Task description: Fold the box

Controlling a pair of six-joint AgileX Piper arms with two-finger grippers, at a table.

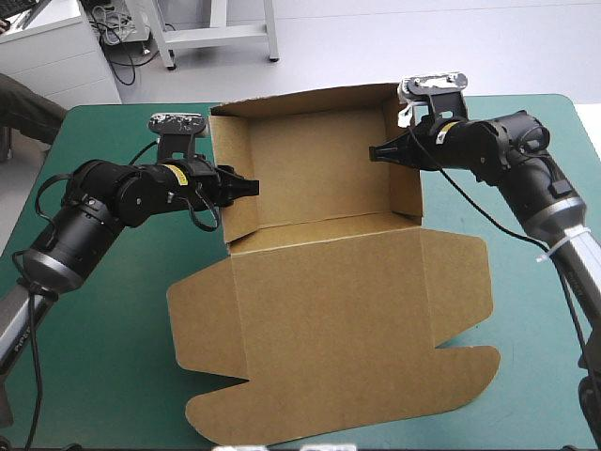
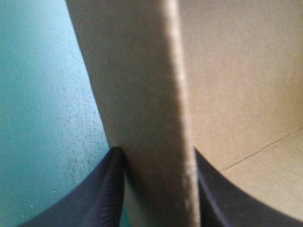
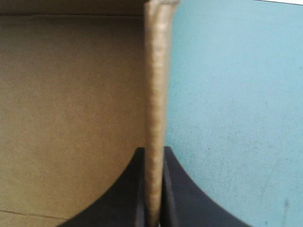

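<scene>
The brown cardboard box [image 1: 319,282] is mid-frame, its tray lifted off the teal-green table [image 1: 103,376], tray walls raised at upper centre, lid flat below; the left black claw [image 1: 246,186] is closing on the tray's left wall, the right black claw [image 1: 380,152] pinches its right wall, the tray between them

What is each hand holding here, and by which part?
Only the right hand holds the box. The left hand is still closing on its raised left wall, the right hand is shut on its raised right wall, one finger on each face.
</scene>
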